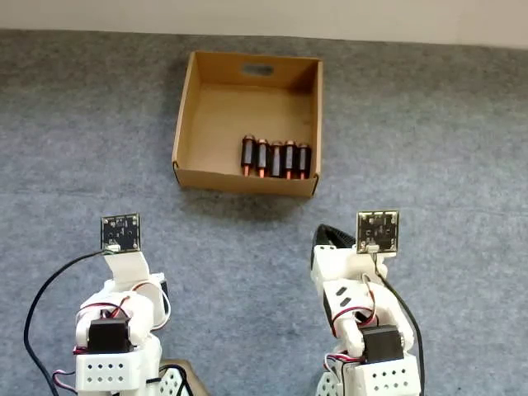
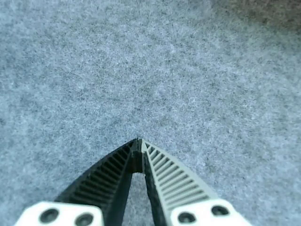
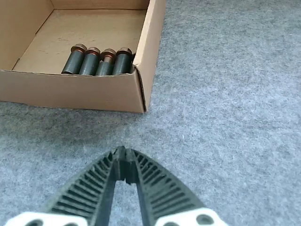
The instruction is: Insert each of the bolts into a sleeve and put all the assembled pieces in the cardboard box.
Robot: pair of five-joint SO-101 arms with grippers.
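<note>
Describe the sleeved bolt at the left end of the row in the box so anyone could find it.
Look at the open cardboard box on the grey carpet. Five sleeved bolts lie side by side along its near wall. Yours is the left end one, the only one with bare box floor to its left.

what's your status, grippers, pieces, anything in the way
Left gripper shut, empty. Right gripper shut, empty, facing the cardboard box. Five assembled pieces side by side in its near right corner. Bare carpet between grippers and box.
</note>
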